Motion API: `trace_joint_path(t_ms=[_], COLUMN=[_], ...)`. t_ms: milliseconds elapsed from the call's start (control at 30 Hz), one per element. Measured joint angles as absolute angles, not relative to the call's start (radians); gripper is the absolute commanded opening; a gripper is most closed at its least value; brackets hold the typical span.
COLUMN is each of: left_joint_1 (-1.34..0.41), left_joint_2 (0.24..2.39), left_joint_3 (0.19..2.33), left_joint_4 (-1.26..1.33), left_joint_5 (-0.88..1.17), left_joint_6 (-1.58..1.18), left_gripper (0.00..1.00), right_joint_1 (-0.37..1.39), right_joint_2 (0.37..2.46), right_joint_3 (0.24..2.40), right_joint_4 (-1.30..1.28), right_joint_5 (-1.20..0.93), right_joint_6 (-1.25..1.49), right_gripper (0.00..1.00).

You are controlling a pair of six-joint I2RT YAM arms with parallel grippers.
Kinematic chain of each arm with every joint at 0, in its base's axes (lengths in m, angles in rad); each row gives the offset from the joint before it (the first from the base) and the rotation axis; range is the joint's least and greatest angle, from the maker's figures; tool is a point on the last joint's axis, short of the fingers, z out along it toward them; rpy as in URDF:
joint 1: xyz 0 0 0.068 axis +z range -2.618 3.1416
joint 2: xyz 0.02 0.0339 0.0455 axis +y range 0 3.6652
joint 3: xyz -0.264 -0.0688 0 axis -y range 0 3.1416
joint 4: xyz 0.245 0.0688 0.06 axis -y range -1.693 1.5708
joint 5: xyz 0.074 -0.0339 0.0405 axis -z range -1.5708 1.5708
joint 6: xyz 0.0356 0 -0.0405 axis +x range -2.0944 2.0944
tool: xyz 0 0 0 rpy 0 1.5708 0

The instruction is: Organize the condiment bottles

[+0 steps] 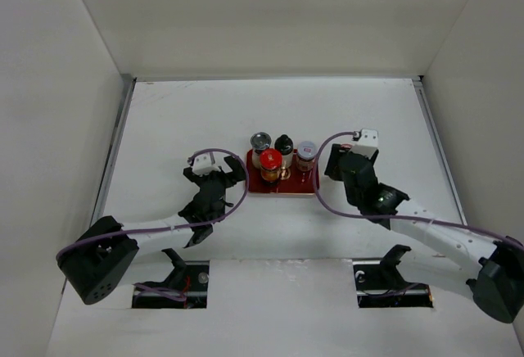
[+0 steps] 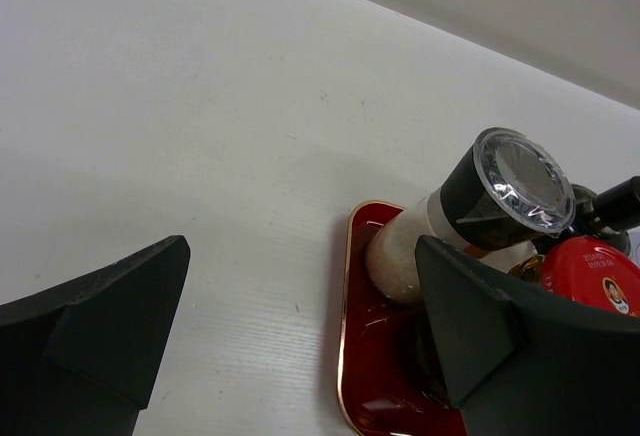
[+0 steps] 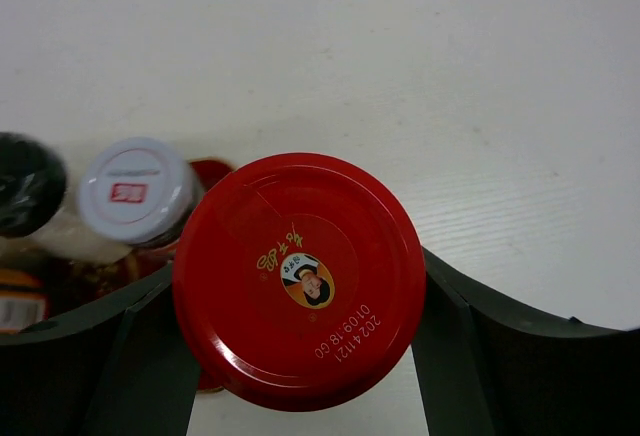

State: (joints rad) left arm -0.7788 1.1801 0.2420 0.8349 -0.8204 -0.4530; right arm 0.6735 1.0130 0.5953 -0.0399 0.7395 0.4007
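Collision is the main risk: the right gripper (image 3: 300, 351), partly closed, clamps the round red-lidded jar (image 3: 300, 281) at the right edge of the flat dark-red rectangular tray (image 1: 299, 187), close beside the white-lidded bottle (image 3: 135, 191) standing on it. A slanted move could topple that bottle. At the tray's left edge the left gripper (image 2: 302, 286) hangs wide open and empty.

Body of jar (image 3: 300, 281) lay hidden under its lid, right fingers (image 3: 520, 366) ran off the bottom edge, black-topped bottle (image 3: 25, 184) blurred, cropped at left, tray (image 2: 360, 356) cropped below, red cap (image 2: 592, 271) half behind left finger (image 2: 490, 336).
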Motion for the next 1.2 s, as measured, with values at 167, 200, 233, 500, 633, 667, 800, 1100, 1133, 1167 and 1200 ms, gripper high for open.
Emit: trace_joint_path(t_ms=[167, 200, 233, 500, 633, 667, 800, 1100, 1133, 1167, 1200], left_joint_1=[-0.779, -0.779, -0.779, -0.765, -0.746, -0.741, -0.72, -0.683, -0.682, -0.682, -0.683], left_joint_2=[1.18, 1.18, 1.18, 1.176, 1.171, 1.171, 1.171, 1.167, 1.167, 1.167, 1.167], left_joint_3=[0.242, 0.242, 0.242, 0.242, 0.241, 0.241, 0.241, 0.252, 0.263, 0.278, 0.297], left_joint_4=[0.835, 0.835, 0.835, 0.834, 0.828, 0.822, 0.791, 0.683, 0.659, 0.632, 0.607], left_joint_5=[-0.824, -0.825, -0.825, -0.824, -0.823, -0.823, -0.81, -0.79, -0.786, -0.783, -0.782], left_joint_6=[-0.455, -0.457, -0.458, -0.473, -0.492, -0.499, -0.531, -0.569, -0.571, -0.574, -0.576], left_gripper=[1.0, 1.0, 1.0, 1.0, 1.0, 1.0, 1.0, 1.0, 1.0, 1.0, 1.0], right_joint_1=[0.783, 0.796, 0.807, 0.872, 0.9, 0.906, 0.926, 0.944, 0.945, 0.945, 0.945], right_joint_2=[1.084, 1.117, 1.15, 1.372, 1.423, 1.433, 1.475, 1.443, 1.415, 1.375, 1.334], right_joint_3=[0.648, 0.662, 0.675, 0.752, 0.764, 0.764, 0.764, 0.749, 0.744, 0.736, 0.728], right_joint_4=[-0.026, -0.015, -0.005, 0.076, 0.11, 0.121, 0.16, 0.208, 0.212, 0.215, 0.218], right_joint_5=[0.735, 0.73, 0.724, 0.678, 0.672, 0.672, 0.676, 0.703, 0.71, 0.719, 0.73], right_joint_6=[0.4, 0.4, 0.4, 0.396, 0.394, 0.395, 0.397, 0.406, 0.405, 0.404, 0.404], right_gripper=[0.55, 0.55, 0.55, 0.56, 0.56, 0.56, 0.63, 1.0, 1.0, 1.0, 1.0])
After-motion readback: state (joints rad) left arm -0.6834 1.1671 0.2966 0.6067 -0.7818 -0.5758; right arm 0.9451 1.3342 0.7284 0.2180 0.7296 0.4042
